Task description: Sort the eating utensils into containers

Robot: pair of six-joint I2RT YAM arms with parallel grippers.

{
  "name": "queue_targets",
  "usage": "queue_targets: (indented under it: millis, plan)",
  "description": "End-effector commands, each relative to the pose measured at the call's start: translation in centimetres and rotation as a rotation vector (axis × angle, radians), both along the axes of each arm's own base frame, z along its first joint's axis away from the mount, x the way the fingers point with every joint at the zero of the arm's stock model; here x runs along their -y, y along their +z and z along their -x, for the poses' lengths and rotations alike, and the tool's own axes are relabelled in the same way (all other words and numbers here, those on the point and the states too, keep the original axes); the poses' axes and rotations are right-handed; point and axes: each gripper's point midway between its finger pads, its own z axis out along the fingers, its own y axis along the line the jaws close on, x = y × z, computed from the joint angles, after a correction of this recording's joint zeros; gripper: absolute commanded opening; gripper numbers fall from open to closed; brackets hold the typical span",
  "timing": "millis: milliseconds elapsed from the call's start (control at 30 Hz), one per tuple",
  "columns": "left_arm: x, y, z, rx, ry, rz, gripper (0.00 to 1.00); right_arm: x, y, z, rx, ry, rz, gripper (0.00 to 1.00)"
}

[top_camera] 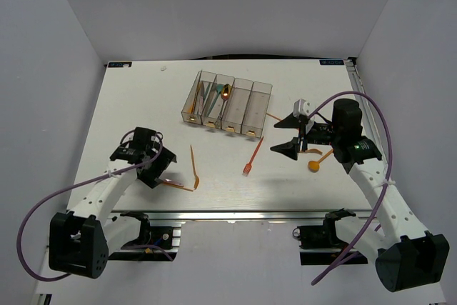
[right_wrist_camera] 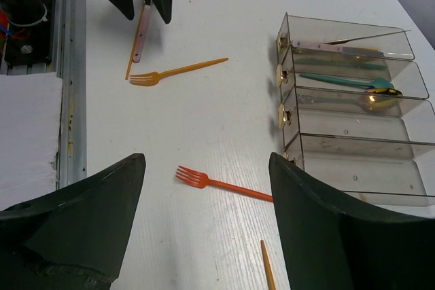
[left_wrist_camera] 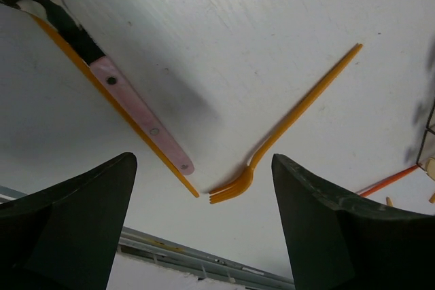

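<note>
Only a few utensils are placed in the containers [top_camera: 259, 107]: a teal spoon [right_wrist_camera: 340, 80], a golden spoon [right_wrist_camera: 377, 96] and a pink-handled knife [right_wrist_camera: 326, 45]. On the table [top_camera: 143, 98], an orange fork [left_wrist_camera: 285, 127], a red fork [right_wrist_camera: 221, 183] and an orange spoon [top_camera: 315, 164] are left unsorted. The left end effector [top_camera: 158, 167] and the right end effector [top_camera: 287, 136] are both opened wide and nothing is held. Most of the task is judged to remain.

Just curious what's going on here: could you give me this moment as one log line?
left pincer open near orange fork | right pincer open near red fork | bins partly filled | orange spoon loose
</note>
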Motion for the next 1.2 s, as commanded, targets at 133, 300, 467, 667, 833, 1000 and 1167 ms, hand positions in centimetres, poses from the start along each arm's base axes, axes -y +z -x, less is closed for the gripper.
queue_targets:
  millis: [133,300,467,667,833,1000,1167]
  plan:
    - [-1.3,-2.1,0.8,-0.062,0.034,-0.055,0.84,0.0,1.5,-0.5,0.053,-0.006,-0.018,0.8]
    - [-1.5,-1.7,-0.1,-0.048,0.019,-0.076,0.8,0.0,1.5,-0.5,0.058,-0.009,-0.016,0.8]
    - [-1.9,-2.3,-0.3,-0.065,0.027,-0.092,0.76,0.0,1.5,-0.5,0.057,-0.011,-0.014,0.8]
    - [-2.4,-3.2,-0.6,-0.088,0.025,-0.106,0.73,0.0,1.4,-0.7,0.057,-0.016,-0.013,0.8]
    - [-2.6,-3.1,-1.5,-0.07,0.02,-0.107,0.72,0.1,1.4,-0.7,0.056,-0.019,-0.011,0.8]
    - [-2.3,-3.0,-1.8,-0.065,0.011,-0.087,0.69,0.1,1.3,-0.8,0.053,-0.024,-0.01,0.8]
    - [-2.5,-2.8,-2.1,-0.058,0.017,-0.094,0.67,0.1,1.4,-0.8,0.054,-0.022,-0.011,0.8]
